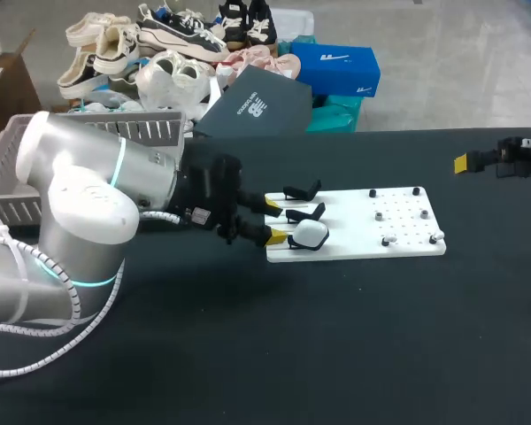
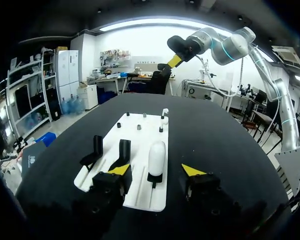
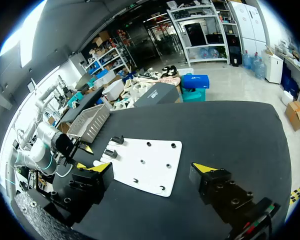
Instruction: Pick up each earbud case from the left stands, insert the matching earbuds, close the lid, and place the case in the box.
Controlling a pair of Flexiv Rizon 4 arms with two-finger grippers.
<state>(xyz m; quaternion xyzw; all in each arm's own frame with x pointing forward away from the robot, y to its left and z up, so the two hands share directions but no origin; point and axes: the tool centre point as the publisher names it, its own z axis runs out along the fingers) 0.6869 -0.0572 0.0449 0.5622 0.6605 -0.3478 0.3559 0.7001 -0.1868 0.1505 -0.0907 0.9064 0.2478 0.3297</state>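
- Earbud case (image 1: 311, 235): white, sitting on the stand (image 2: 154, 178) at the white board's (image 1: 407, 241) left end, at the corner nearest the robot.
- Left gripper (image 1: 275, 221): hovering at that end with fingers spread wide, gripping nothing. In the left wrist view, lying just short of the case, which is sitting ahead between the two fingers and untouched. One yellow tip hanging just beside the empty black stand (image 2: 124, 150) next door.
- Doing this step well, by judgement: centring on the case, keeping that finger off the neighbouring stand, closing evenly on the case's sides, then lifting straight up off the stand.
- Small pieces (image 1: 387, 241) on the board's right half: too small for telling earbuds from pegs.
- Right gripper (image 3: 150, 167): hanging spread wide and holding nothing by the tabletop's right edge, well apart from the board.
- Grey crate (image 1: 150, 131): sitting by the tabletop's far left corner, probably serving as the box.
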